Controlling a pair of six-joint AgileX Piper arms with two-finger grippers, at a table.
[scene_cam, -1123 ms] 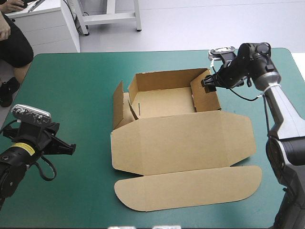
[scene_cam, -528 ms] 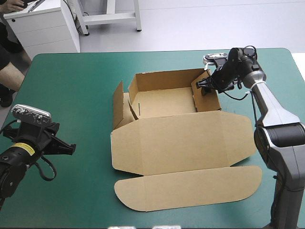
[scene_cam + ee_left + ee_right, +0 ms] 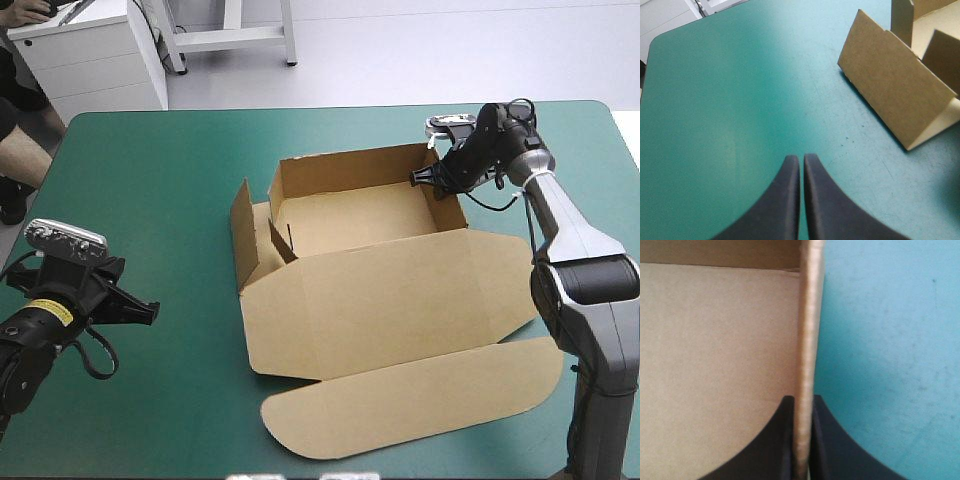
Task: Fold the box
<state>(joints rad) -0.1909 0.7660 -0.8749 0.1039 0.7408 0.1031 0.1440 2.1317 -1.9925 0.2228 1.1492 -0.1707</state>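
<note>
Right tool (image 3: pixel 802 401) pinches the box (image 3: pixel 400 290) wall, left tool (image 3: pixel 801 159) well apart.

I see pale grey floor (image 3: pixel 450 50) across the top of the frame, beyond the far edge of the teal-green table (image 3: pixel 150 200). A white cabinet (image 3: pixel 90 60) sits upper left, with a white stand (image 3: pixel 240 38) just right of it. Lighting is even.

Brown box (image 3: pixel 380 290): cut board sheet, part formed. Open tray (image 3: pixel 350 215) with walls raised. Lid (image 3: pixel 390 295) lies flat, with the rounded tuck flap (image 3: pixel 410 400) flat along its outer side. Right wall (image 3: pixel 807 340) upright, pinched edge-on between the right jaws. Left side flap (image 3: pixel 895 80) stands splayed off the tray, ahead of the left jaws and well apart from them.
</note>
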